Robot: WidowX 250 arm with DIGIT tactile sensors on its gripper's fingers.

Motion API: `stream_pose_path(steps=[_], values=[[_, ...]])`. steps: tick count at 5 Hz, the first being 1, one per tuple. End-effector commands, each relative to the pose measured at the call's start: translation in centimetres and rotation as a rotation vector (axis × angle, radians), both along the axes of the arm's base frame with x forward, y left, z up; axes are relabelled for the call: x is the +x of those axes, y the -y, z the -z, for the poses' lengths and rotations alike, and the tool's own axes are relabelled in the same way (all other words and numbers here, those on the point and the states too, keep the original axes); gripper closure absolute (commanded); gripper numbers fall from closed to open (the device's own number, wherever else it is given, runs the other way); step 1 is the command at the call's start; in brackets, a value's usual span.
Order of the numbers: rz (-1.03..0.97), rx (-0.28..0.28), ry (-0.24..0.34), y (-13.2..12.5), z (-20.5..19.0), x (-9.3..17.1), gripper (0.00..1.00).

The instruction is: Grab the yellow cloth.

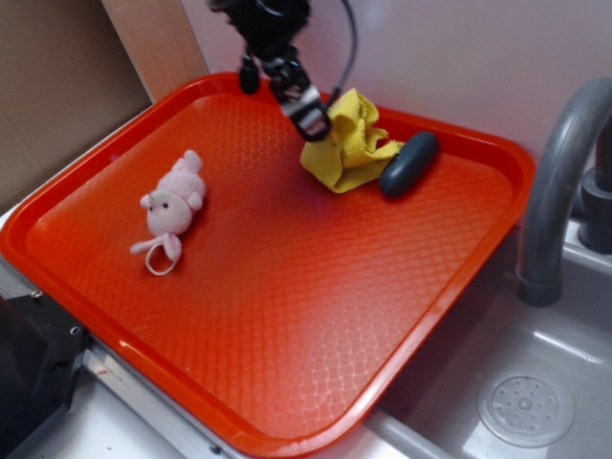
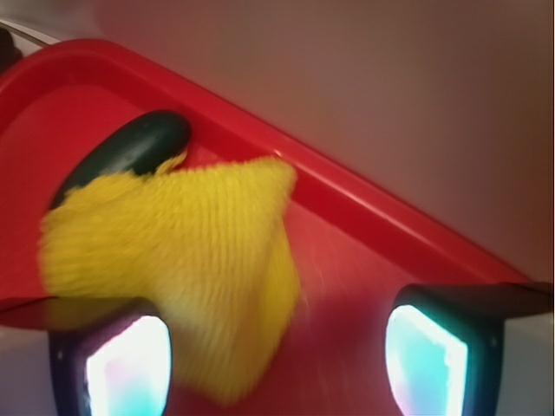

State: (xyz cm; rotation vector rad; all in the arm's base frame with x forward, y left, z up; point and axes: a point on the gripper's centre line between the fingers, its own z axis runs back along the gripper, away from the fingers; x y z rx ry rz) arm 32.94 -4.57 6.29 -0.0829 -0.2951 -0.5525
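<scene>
The yellow cloth [image 1: 349, 143] lies crumpled at the back of the red tray [image 1: 287, 316], touching a dark grey oval object [image 1: 409, 163] on its right. My gripper [image 1: 304, 107] hangs over the cloth's left edge. In the wrist view the yellow cloth [image 2: 182, 260] fills the left and middle, with its lower corner between the two fingers, close to the left finger [image 2: 117, 368]. The right finger [image 2: 429, 360] stands well apart over bare tray. The gripper [image 2: 273, 364] is open and holds nothing. The dark grey object [image 2: 130, 152] shows behind the cloth.
A pink plush toy [image 1: 172, 208] lies on the tray's left side. The tray's raised back rim [image 2: 364, 195] runs just behind the cloth, with a wall beyond. A grey faucet [image 1: 559, 191] and a sink with a drain [image 1: 526, 406] are at the right.
</scene>
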Motion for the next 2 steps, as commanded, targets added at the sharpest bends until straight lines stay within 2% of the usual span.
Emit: stream_pose_path(steps=[1,2], values=[[0.217,-0.067,0.033,5.7,-1.3,0.0,0.00],[0.261,-0.044,0.012,7.1,-0.5,-0.4,0.00]])
